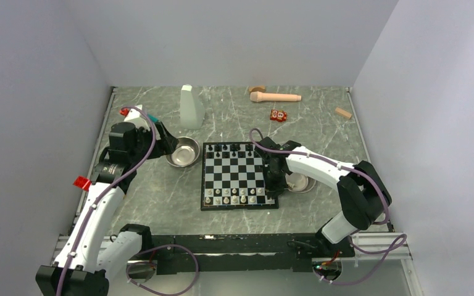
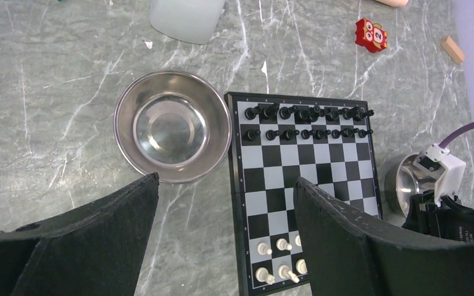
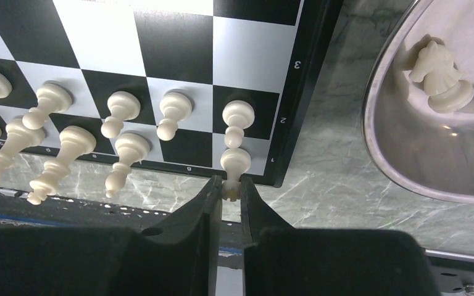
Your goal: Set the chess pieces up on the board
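The small square chessboard [image 1: 239, 172] is black-and-white checkered, black-bordered; the tiny rounded chess piece [image 3: 235, 161] is cream.

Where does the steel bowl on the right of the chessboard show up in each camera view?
Top external: steel bowl just right of the board, partly under the right arm.
Left wrist: bowl at the right edge, mid-height.
Right wrist: bowl in the upper right, cream knight inside.
Shared landmark: the board's right border beside it.
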